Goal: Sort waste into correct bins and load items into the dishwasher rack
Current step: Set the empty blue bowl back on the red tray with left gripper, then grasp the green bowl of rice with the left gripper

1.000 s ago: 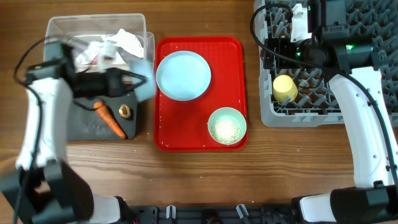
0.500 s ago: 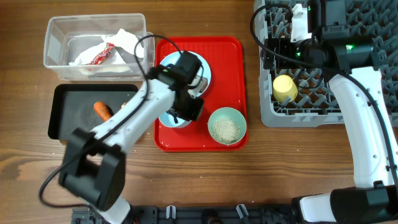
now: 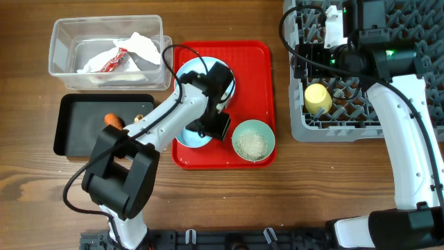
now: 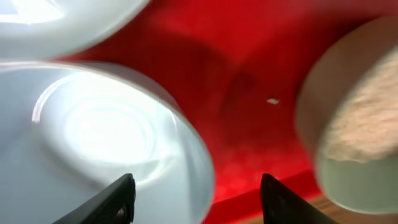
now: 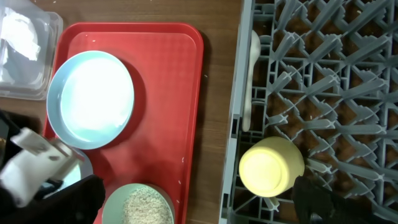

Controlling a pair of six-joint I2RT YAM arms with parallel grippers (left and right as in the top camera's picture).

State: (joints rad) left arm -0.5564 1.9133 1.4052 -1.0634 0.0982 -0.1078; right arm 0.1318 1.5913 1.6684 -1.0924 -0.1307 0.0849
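Note:
My left gripper is open low over the red tray, its fingers either side of the right rim of the light blue bowl, which rests on the tray. The light blue plate lies behind it, partly under my arm. To the right, the pale green bowl holds white rice-like grains. The carrot and brown lump lie in the black tray. Tissue and red wrapper sit in the clear tub. My right gripper hangs open above the rack's left edge, near the yellow cup.
The grey dishwasher rack fills the right rear, its pegs upright around the inverted cup. The red tray sits mid-table between the bins and the rack. One loose grain lies on the tray. Bare wood runs along the front.
My left arm swung right from over the black tray to the red tray with the blue bowl, and its jaws went from shut to open. The right arm has not moved.

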